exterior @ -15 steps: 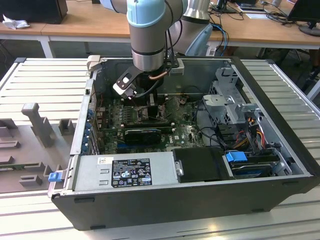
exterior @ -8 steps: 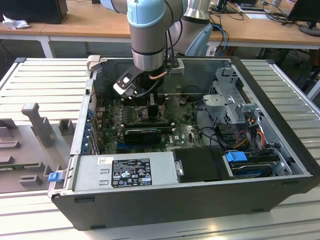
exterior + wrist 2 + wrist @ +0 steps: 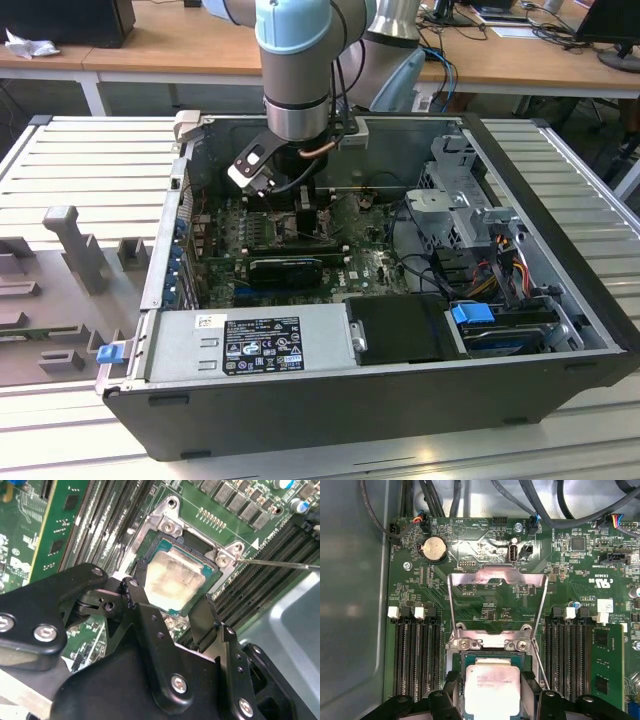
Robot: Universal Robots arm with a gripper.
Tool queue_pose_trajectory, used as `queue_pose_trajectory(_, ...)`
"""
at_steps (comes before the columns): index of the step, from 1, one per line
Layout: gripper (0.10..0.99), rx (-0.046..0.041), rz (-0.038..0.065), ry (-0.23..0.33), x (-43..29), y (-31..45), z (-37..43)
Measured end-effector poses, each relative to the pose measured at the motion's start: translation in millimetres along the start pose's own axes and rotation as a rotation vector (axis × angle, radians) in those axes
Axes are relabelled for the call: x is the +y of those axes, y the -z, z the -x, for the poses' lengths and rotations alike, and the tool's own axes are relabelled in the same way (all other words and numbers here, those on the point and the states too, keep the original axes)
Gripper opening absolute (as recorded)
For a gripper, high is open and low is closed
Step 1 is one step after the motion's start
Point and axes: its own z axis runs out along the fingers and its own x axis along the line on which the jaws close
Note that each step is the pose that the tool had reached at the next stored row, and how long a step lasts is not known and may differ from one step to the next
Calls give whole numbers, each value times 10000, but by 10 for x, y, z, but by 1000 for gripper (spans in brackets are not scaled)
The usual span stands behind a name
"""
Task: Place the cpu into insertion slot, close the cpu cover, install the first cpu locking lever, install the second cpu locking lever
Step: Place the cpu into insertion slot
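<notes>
- Exterior view: the arm (image 3: 295,60) reaches down into an open computer case (image 3: 400,410) lying on a ribbed metal table (image 3: 80,170), and the gripper (image 3: 305,205) hangs low over the green motherboard (image 3: 375,265) toward the far side of the case.
- A grey power supply box (image 3: 250,345) lies along the near wall of the case, toward the exterior view's left.
- Both wrist views show the cpu (image 3: 175,577) (image 3: 492,685) with its pale face up, sitting between the black fingers (image 3: 135,592) (image 3: 452,682).
- The jaws are wide open around two opposite edges of the cpu, not clamping it.
- The cpu lies right over the insertion slot (image 3: 187,542) (image 3: 490,656), slightly offset, so a strip of the dark socket shows beyond one edge; I cannot tell whether it is fully seated.
- In the first wrist view the cpu cover (image 3: 470,575) stands swung open away from the slot, hinged at the plate with two screws.
- A thin wire lever (image 3: 280,564) (image 3: 540,665) sticks out beside the socket, unlatched.
- Long black memory slots (image 3: 415,655) flank the socket on both sides, and a round coin battery (image 3: 434,548) sits farther off on the board.
</notes>
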Motion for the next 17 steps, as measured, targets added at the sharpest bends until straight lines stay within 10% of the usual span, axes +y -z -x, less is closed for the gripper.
queue_pose_trajectory(2, 604, -38, -1, 4, 4, 49, 17)
queue_pose_trajectory(4, 278, -71, -2, 6, 5, 61, 41)
queue_pose_trajectory(7, 106, -72, -2, 7, 6, 72, 41)
queue_pose_trajectory(17, 106, -71, -1, 6, 7, 100, 40)
